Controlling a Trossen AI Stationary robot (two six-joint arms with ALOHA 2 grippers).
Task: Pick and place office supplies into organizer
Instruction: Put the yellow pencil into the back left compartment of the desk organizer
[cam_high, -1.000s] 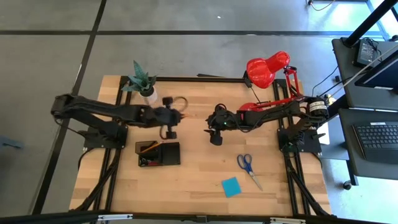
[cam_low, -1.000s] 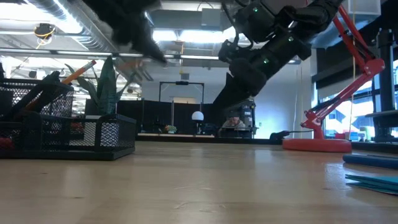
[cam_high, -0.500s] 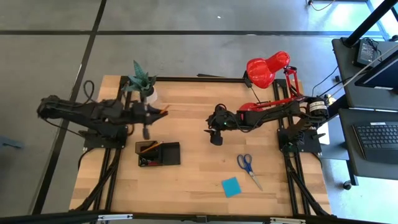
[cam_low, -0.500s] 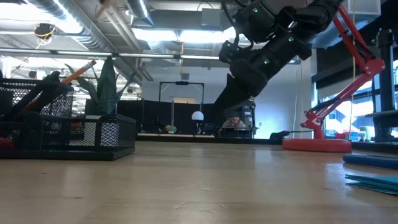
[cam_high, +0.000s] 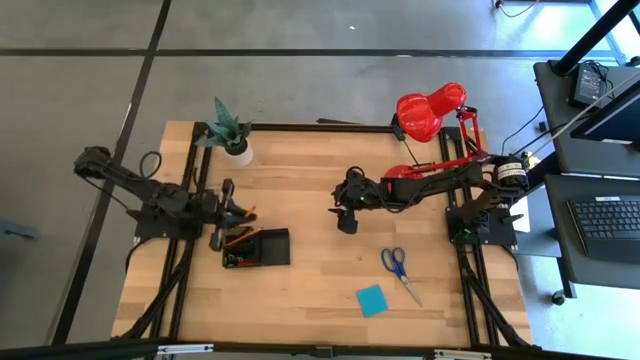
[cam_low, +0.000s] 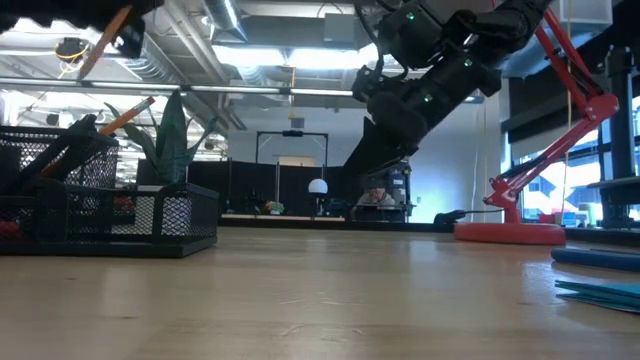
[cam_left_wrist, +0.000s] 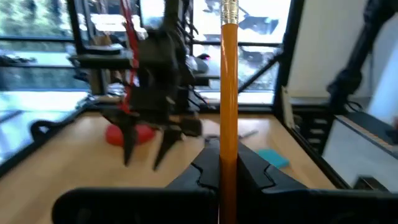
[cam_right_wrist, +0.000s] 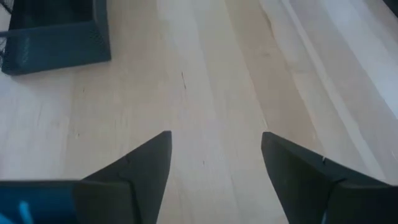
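Observation:
My left gripper (cam_left_wrist: 229, 158) is shut on an orange pencil (cam_left_wrist: 229, 93) and hangs by the left end of the organizer (cam_high: 262, 248), a black mesh tray. In the low view the pencil (cam_low: 103, 42) slants above the organizer (cam_low: 110, 205). Another orange pencil (cam_high: 238, 237) leans inside the tray. The blue-handled scissors (cam_high: 400, 267) and the blue sticky-note pad (cam_high: 371, 299) lie flat on the table at near right. Above the table's middle my right gripper (cam_high: 345, 218) hangs open over bare wood (cam_right_wrist: 211, 155), holding nothing. My left gripper pinches the pencil's shaft (cam_left_wrist: 229, 140) between its two fingers, well away from the metal-banded eraser end (cam_left_wrist: 229, 9). The fingers come level from the table's left side and lie across the pencil. The pencil is lifted clear and tilted.
A red desk lamp (cam_high: 430, 112) stands at the far right, its base (cam_low: 505, 232) on the table. A potted green plant (cam_high: 228, 132) stands at the far left. Bare wood lies between the organizer and the scissors.
My left gripper has drawn back from the table's middle toward the left edge and a little toward the near edge, turning as it went. It has kept the pencil shut in its fingers. It now hangs by the organizer's left end.

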